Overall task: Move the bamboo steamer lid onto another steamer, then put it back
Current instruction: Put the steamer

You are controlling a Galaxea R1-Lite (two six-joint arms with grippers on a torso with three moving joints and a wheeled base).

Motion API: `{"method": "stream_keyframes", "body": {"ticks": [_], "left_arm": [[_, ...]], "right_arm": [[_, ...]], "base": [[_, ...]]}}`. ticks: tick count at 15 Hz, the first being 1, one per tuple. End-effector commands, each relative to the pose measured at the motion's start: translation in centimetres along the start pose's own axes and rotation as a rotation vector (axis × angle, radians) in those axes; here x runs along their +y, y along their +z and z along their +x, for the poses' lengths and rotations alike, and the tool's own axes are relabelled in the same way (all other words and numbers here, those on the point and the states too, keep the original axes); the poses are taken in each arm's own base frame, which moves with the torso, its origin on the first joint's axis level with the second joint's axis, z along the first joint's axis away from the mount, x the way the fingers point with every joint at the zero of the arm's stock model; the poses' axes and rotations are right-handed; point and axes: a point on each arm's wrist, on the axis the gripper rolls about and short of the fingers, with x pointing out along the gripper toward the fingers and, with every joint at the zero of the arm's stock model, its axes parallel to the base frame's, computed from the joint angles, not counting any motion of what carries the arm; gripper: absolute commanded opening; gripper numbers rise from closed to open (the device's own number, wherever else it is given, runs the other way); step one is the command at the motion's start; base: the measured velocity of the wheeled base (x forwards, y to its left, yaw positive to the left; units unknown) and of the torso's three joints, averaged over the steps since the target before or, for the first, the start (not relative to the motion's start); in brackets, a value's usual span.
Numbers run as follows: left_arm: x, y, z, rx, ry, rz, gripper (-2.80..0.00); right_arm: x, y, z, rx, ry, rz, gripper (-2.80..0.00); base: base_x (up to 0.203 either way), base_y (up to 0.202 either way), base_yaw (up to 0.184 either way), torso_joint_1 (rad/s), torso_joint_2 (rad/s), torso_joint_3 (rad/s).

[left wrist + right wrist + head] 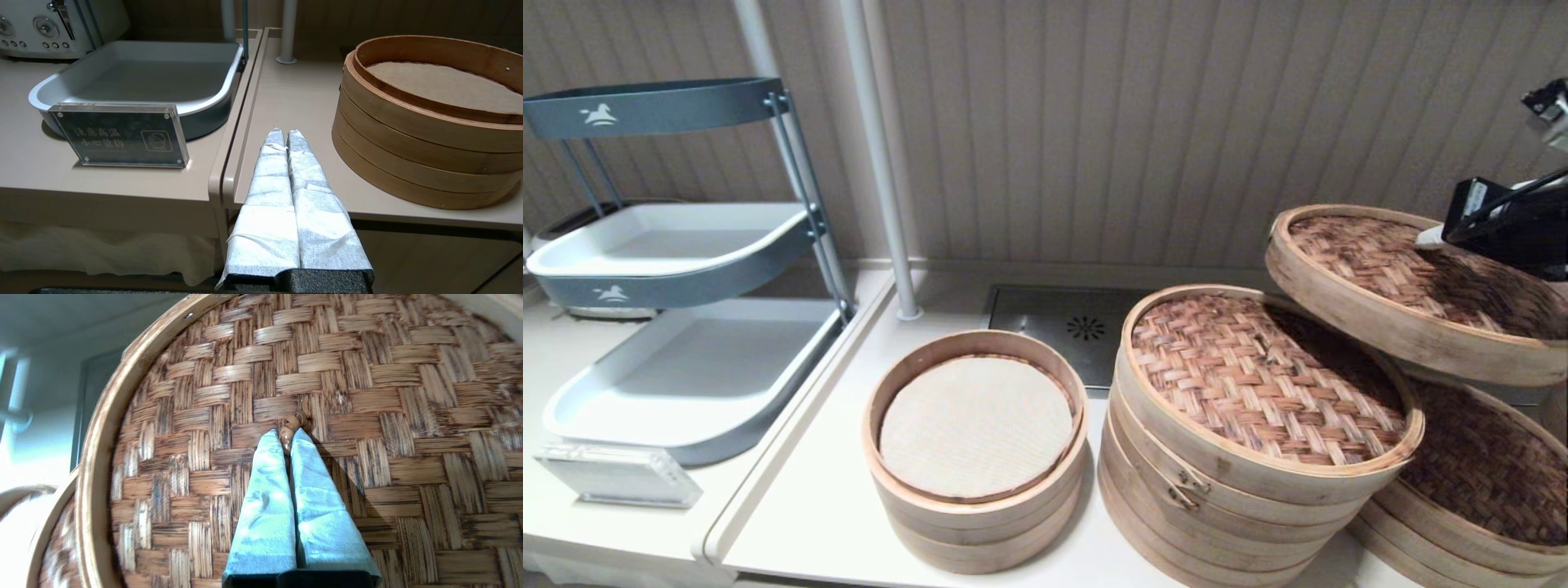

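**Right gripper had lid airborne, not yet placed**

Right gripper (288,437) was pinching the small centre knot (295,424) of the bamboo steamer lid (1413,286), fingers pressed together on it. Lid hung tilted in the air at the right, low edge toward the right, touching nothing below as far as the head view showed.

Near to far:
- Left gripper (284,134) parked low at the near edge of the counter, fingers pressed together, holding nothing.
- Near centre: smaller steamer with white cloth liner (977,445), not involved.
- Near right: tall steamer stack (1258,441) with its tan woven lid on, the likely target. The carried lid's left edge sat just above its far right rim.
- Right edge: lower stack with darker weave (1478,482), directly under the lifted lid, probably where it came from.
- Far: drain plate (1070,331) and wall; tiered tray rack (670,269) far left.

Progress, my read: pickup done, transfer midway. Left: set down on tall stack, re-lift, return to lower stack.
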Motion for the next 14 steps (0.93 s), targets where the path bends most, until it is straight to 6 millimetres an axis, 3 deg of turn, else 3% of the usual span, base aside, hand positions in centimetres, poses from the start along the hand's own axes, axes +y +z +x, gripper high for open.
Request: {"method": "stream_keyframes", "body": {"ticks": [1, 8, 14], "left_arm": [[0.0, -0.7, 0.1, 0.021, -0.001, 0.0, -2.8], [0.0, -0.7, 0.1, 0.022, 0.001, 0.0, -2.8], [0.0, -0.7, 0.1, 0.022, 0.0, 0.0, -2.8]], "right_arm": [[2.3, -0.7, 0.4, 0.024, 0.046, -0.028, -2.8], [6.5, -3.1, 1.4, 0.086, 0.099, -0.073, -2.8], [8.6, -4.6, 1.7, 0.117, 0.118, -0.12, -2.8]], "base": [[0.0, 0.0, 0.0, 0.0, 0.0, 0.0], [0.0, 0.0, 0.0, 0.0, 0.0, 0.0], [0.0, 0.0, 0.0, 0.0, 0.0, 0.0]]}}
